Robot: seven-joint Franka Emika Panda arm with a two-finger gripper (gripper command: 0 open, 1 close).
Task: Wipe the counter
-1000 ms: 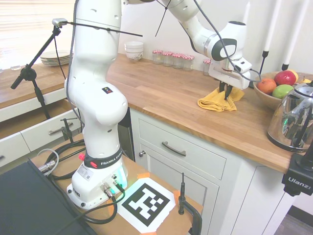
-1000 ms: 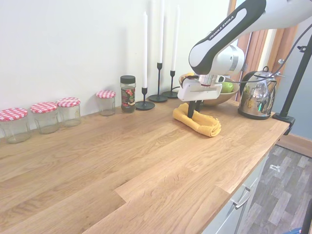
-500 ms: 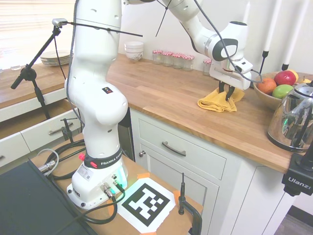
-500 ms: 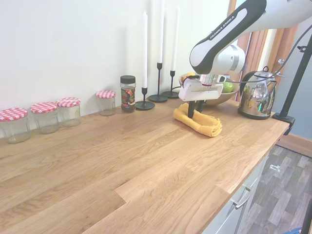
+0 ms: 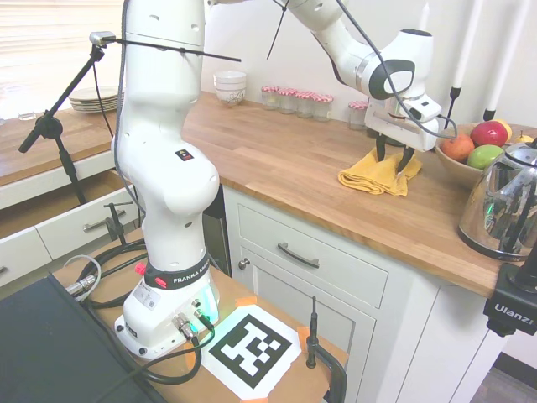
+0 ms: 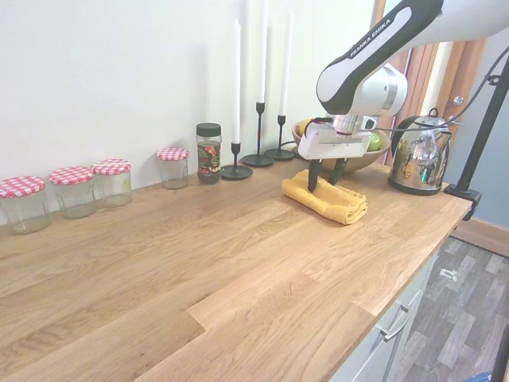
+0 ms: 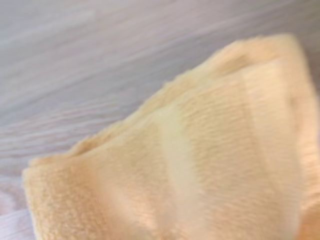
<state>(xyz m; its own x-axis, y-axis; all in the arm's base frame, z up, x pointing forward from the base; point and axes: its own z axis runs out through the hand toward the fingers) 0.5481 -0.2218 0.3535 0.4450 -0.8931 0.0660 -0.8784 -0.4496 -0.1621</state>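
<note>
The counter is a long butcher-block top over white cabinets, and it also fills the second exterior view. A folded yellow cloth lies on it toward the fruit-bowl end, also seen in the second exterior view. My gripper stands just above the cloth's back part, open, its two dark fingers spread to either side of the fold. Whether the tips still touch the cloth is unclear. In the wrist view the cloth fills most of the picture, blurred, with wood grain beyond it.
A wooden fruit bowl and a shiny kettle stand close beyond the cloth. Along the wall stand candlesticks, a spice jar and several red-checked-lid jars. White bowls stand at the counter's far end.
The fingers were shut on the cloth; they have opened and let it go. The gripper has risen slightly and shifted toward the fruit bowl. The cloth stays on the counter.
</note>
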